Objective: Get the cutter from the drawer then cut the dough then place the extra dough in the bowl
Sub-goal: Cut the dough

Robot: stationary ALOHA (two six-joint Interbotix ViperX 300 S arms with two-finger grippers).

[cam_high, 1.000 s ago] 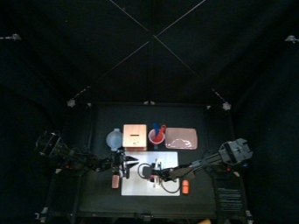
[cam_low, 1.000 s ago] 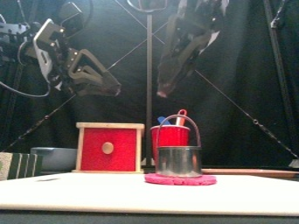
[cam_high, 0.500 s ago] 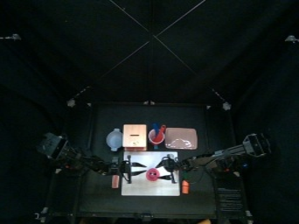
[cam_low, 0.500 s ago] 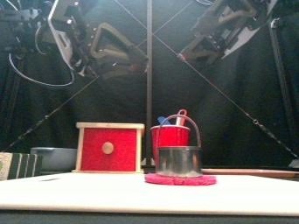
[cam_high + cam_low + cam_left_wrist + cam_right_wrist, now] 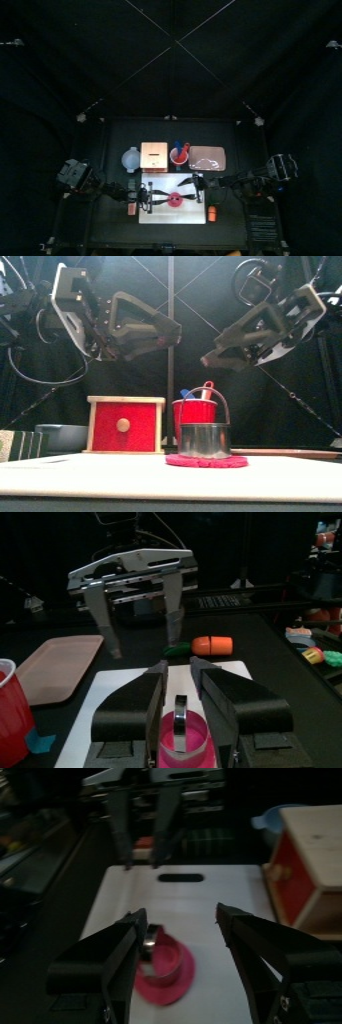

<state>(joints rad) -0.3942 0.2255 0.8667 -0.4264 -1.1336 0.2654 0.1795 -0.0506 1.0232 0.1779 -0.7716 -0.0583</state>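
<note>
metal cutter (image 5: 205, 440) standing on the pink dough disc (image 5: 206, 461) near the middle of the white cutting board (image 5: 80, 482), left gripper (image 5: 179, 668) and right gripper (image 5: 179, 914) high above it, both with jaws spread and empty, wooden box (image 5: 126, 426) beyond on the left

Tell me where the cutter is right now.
In the front view the cutter stands on the pink dough near the middle of the white cutting board, just in front of the red cup and right of the wooden box.
</note>
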